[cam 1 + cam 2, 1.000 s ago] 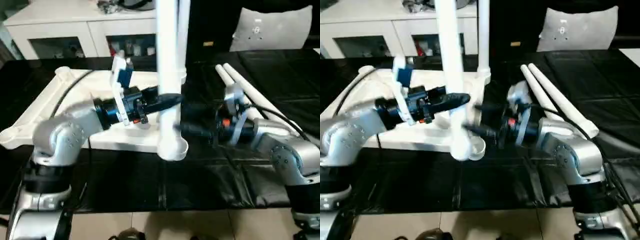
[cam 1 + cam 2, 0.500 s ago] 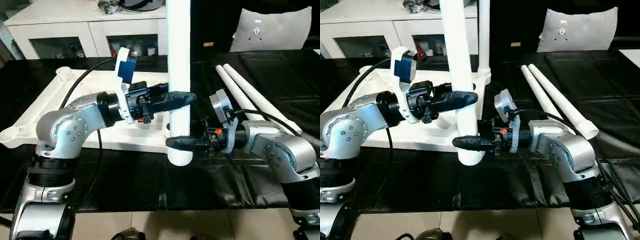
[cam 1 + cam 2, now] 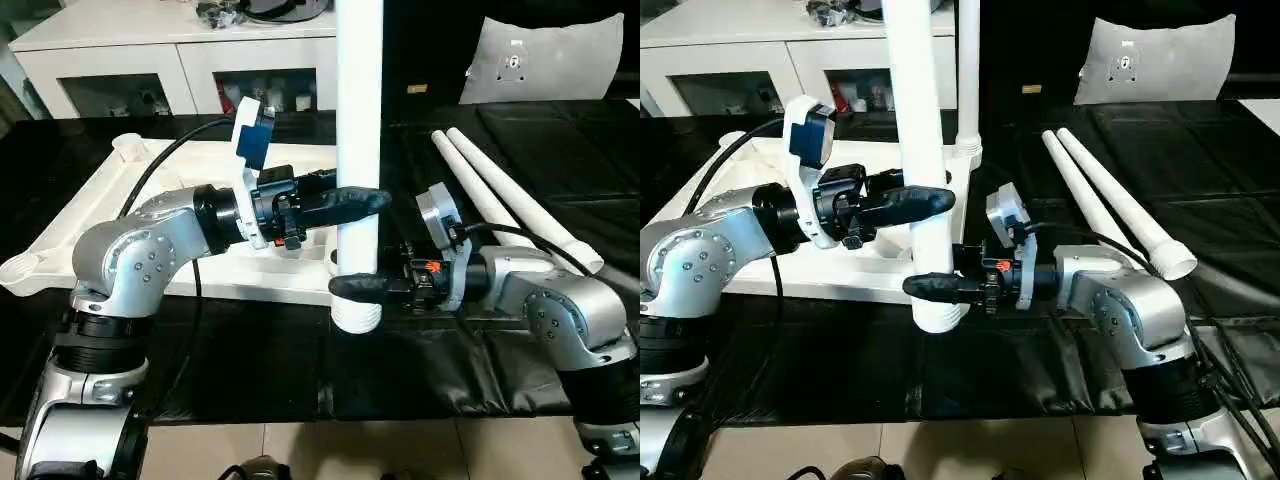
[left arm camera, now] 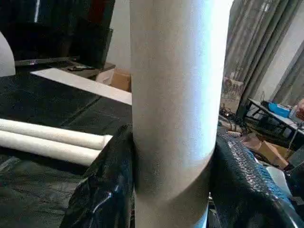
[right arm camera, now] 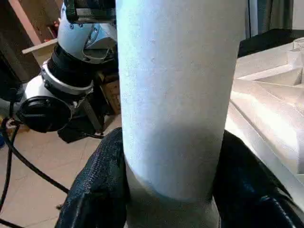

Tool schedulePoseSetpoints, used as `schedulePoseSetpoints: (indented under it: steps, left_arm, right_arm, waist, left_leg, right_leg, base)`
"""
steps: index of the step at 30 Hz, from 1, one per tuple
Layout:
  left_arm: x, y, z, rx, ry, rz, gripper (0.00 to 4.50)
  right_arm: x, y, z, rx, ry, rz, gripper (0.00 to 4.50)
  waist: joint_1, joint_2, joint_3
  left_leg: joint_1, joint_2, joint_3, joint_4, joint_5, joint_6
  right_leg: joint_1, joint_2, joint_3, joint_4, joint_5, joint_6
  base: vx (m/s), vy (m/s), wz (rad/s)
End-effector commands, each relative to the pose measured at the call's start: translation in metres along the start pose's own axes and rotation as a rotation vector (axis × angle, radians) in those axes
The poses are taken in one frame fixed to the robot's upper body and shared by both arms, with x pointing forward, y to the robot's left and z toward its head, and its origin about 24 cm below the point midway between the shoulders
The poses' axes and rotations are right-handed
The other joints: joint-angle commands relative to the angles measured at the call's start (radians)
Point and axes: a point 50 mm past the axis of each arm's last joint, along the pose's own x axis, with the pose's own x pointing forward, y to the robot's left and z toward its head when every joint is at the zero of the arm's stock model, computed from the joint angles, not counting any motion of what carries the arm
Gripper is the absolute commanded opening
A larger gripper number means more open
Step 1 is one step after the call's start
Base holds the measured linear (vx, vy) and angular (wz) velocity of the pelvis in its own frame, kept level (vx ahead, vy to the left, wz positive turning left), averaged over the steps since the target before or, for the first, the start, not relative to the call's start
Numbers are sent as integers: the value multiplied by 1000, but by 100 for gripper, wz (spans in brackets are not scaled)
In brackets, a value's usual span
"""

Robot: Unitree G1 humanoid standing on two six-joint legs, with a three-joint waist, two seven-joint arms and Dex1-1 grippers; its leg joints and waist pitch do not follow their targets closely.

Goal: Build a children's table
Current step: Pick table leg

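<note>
Presently, the items are lying as listed.

Tabletop: the white plastic tabletop is lying upside down on the black mat, ribbed underside facing up, round corner sockets showing at its corners.

Held leg: a white tube leg is being held upright in the air above the tabletop's near right corner, its wide lower end hanging free.

Left gripper: the left gripper is clasping the held leg partway up, its black fingers pressing against both sides of the tube.

Right gripper: the right gripper is clamping the same leg lower down, near its wide end, one finger sitting on each side.

Fitted leg: another leg is standing upright in the far right socket.

Spare legs: two loose legs are lying side by side on the mat, right of the tabletop.

Background: a white cabinet with shelves is standing behind; a grey cushion is resting at far right.
</note>
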Motion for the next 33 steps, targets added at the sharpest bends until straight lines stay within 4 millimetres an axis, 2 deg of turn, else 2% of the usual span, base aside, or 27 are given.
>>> schedulePoseSetpoints:
  steps: [1, 4, 6, 7, 9, 13, 14, 15, 16, 20, 21, 23, 25, 27, 28, 29, 33]
  left_arm:
    - [0, -4, 9, 50, -29, 17, 243]
    - [0, -3, 9, 34, -40, 50, 263]
    - [-1, -3, 5, 87, -33, 102, 273]
    - [-2, -1, 2, 172, -35, 186, 287]
    - [-2, 1, 1, 200, -47, 243, 304]
    - [3, 4, -4, 290, -45, 409, 305]
    - [4, 5, -5, 298, -48, 446, 305]
    - [5, 6, -6, 302, -52, 474, 305]
    - [5, 7, -8, 302, -70, 527, 277]
    - [7, 12, -12, 324, -114, 661, 255]
    - [9, 12, -13, 323, -119, 680, 255]
    - [13, 11, -16, 335, -122, 706, 227]
    - [17, 10, -18, 344, -132, 749, 218]
    - [19, 10, -18, 350, -139, 764, 211]
    - [21, 8, -18, 347, -149, 773, 201]
    - [22, 8, -19, 341, -157, 775, 193]
    - [24, 7, -20, 339, -163, 780, 191]
  right_arm:
    - [8, 0, 0, -30, -9, -49, 196]
    - [12, -3, -1, -47, -19, -97, 196]
    - [16, -7, -3, -72, -29, -165, 195]
    - [20, -11, -4, -84, -39, -239, 194]
    - [22, -14, -4, -100, -48, -286, 194]
    - [31, -19, -1, -119, -93, -396, 194]
    - [32, -21, 0, -119, -106, -421, 194]
    - [34, -21, 0, -120, -115, -439, 194]
    - [36, -23, 0, -125, -121, -463, 194]
    - [43, -24, -1, -128, -138, -506, 194]
    - [45, -24, -1, -125, -145, -514, 194]
    - [48, -25, -1, -126, -155, -527, 194]
    - [51, -25, 0, -126, -169, -540, 194]
    - [52, -25, 1, -127, -175, -547, 194]
    - [53, -25, 1, -128, -180, -554, 194]
    - [54, -25, 1, -129, -183, -558, 194]
    - [55, -26, 2, -133, -187, -567, 194]
  waist:
    - [4, -16, -81]
    - [1, -17, -80]
    - [1, -20, -79]
    - [0, -18, -79]
    - [-3, -19, -77]
    - [-4, -18, -78]
    - [-5, -25, -78]
    - [-4, -22, -77]
    - [-6, -23, -77]
    - [-6, -25, -77]
    - [-6, -24, -77]
    - [-6, -20, -77]
    - [-7, -21, -77]
    - [-6, -21, -77]
    - [-7, -18, -76]
    - [-8, -19, -76]
    - [-8, -18, -76]
  left_leg:
    - [13, 46, -20, -62, -117, 38]
    - [14, 45, -20, -63, -125, 28]
    - [12, 49, -23, -66, -128, 24]
    - [15, 46, -20, -65, -132, 24]
    - [13, 49, -21, -69, -136, 16]
    - [17, 49, -21, -70, -156, 5]
    - [14, 50, -21, -71, -152, 7]
    - [14, 49, -22, -71, -150, 6]
    - [13, 48, -21, -71, -151, 6]
    - [12, 48, -21, -71, -152, 7]
    - [13, 48, -21, -70, -157, 8]
    - [12, 48, -22, -71, -158, 9]
    - [12, 50, -23, -72, -165, 9]
    - [11, 49, -23, -72, -167, 10]
    - [11, 48, -23, -72, -170, 10]
    - [12, 48, -23, -71, -177, 9]
    - [12, 47, -24, -72, -190, 8]
  right_leg:
    - [52, -79, 47, -74, -278, -171]
    - [51, -79, 46, -75, -291, -170]
    - [51, -80, 47, -75, -295, -163]
    - [50, -79, 48, -77, -304, -156]
    - [49, -80, 49, -80, -311, -143]
    - [49, -79, 50, -79, -315, -135]
    - [50, -80, 51, -79, -309, -134]
    - [49, -80, 50, -78, -307, -131]
    - [49, -80, 50, -78, -308, -128]
    - [49, -80, 51, -81, -303, -125]
    - [48, -80, 51, -82, -311, -124]
    - [48, -80, 51, -83, -309, -121]
    - [47, -79, 51, -82, -302, -118]
    - [47, -79, 51, -83, -296, -120]
    - [47, -79, 51, -83, -299, -119]
    - [46, -79, 50, -85, -304, -119]
    - [46, -79, 50, -87, -319, -113]
  base:
    - [0, 0, 0]
    - [0, 0, 0]
    - [0, 0, 0]
    - [0, 0, 0]
    - [0, 0, 0]
    - [0, 0, 0]
    - [0, 0, 0]
    - [0, 0, 0]
    - [0, 0, 0]
    - [0, 0, 0]
    - [0, 0, 0]
    - [0, 0, 0]
    - [0, 0, 0]
    - [0, 0, 0]
    - [0, 0, 0]
    - [0, 0, 0]
    - [0, 0, 0]
